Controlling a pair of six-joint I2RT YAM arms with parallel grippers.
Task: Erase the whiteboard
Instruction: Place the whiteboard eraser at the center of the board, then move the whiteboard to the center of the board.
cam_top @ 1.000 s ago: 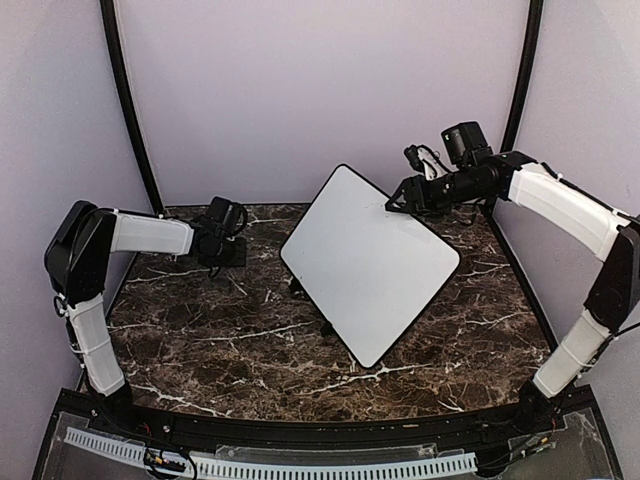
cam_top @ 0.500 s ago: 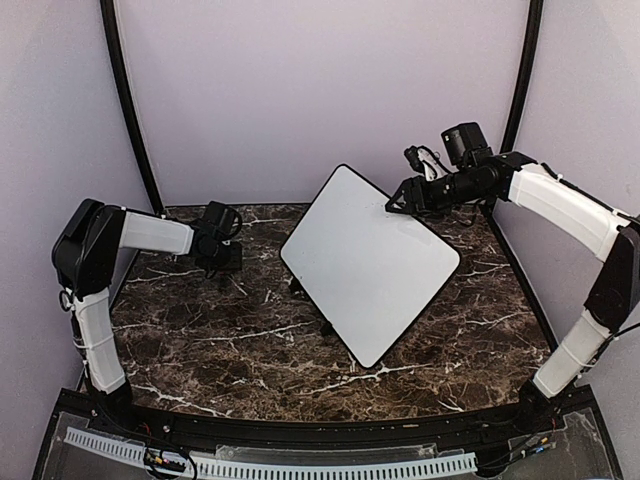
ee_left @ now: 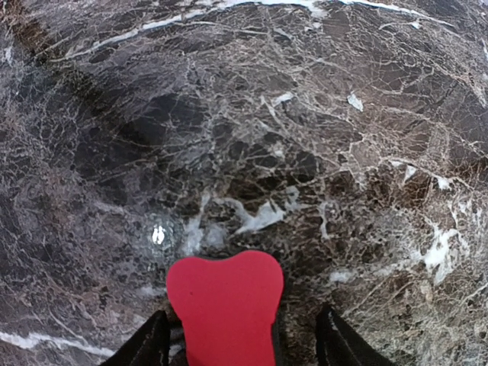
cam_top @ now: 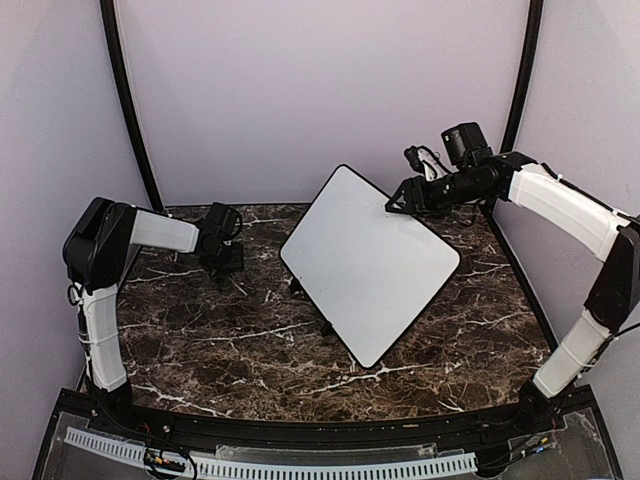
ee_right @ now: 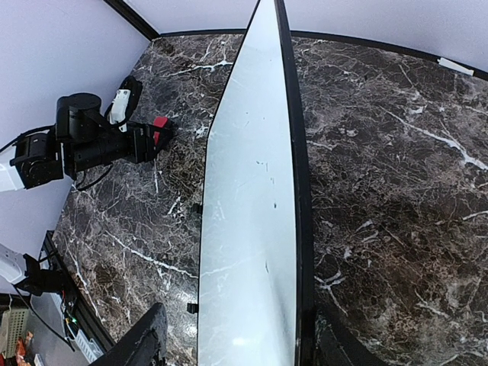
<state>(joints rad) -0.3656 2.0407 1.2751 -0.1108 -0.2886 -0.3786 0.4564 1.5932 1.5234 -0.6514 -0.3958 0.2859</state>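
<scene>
Top external view has the whiteboard (cam_top: 370, 262) tilted up on the table (cam_top: 200, 340), right gripper (cam_top: 394, 203) straddling its upper edge, pinch or not I cannot tell, left gripper (ee_left: 242, 319) spread around a red eraser (ee_left: 225, 297).

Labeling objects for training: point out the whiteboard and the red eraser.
whiteboard (cam_top: 370, 265), top view, middle of its white face.
red eraser (ee_left: 225, 301), left wrist view, middle of its top.

Bright, even light; sharp focus.
</scene>
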